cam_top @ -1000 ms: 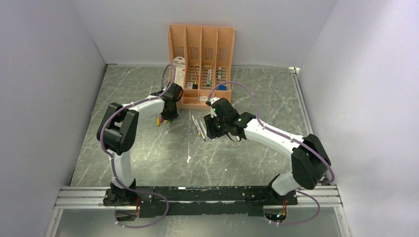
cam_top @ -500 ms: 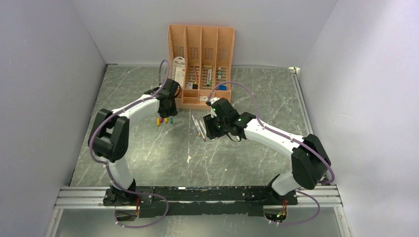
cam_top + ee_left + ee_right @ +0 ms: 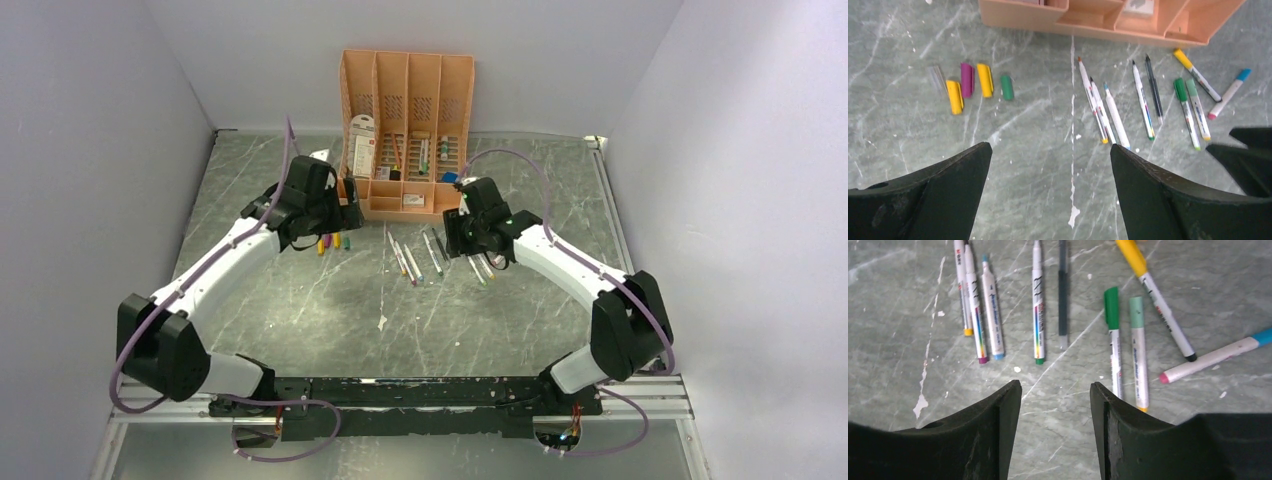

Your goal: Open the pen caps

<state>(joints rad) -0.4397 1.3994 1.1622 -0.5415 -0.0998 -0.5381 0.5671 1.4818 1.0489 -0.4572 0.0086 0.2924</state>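
Five pen caps (image 3: 967, 80) are lying loose at left; four pens (image 3: 1114, 347) at right are waiting capped. Left end effector (image 3: 1049, 149) and right end effector (image 3: 1055, 386) are hanging spread, empty.

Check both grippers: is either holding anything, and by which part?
Nothing is held. The left gripper and right gripper are both open and empty; the pens and loose caps lie untouched below.

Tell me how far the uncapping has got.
Done: five loose caps lie left of the pens, and several uncapped pens show bare tips. In hand: nothing; the left gripper and right gripper are open and empty. Left: four capped pens, yellow, green, pale green and blue.
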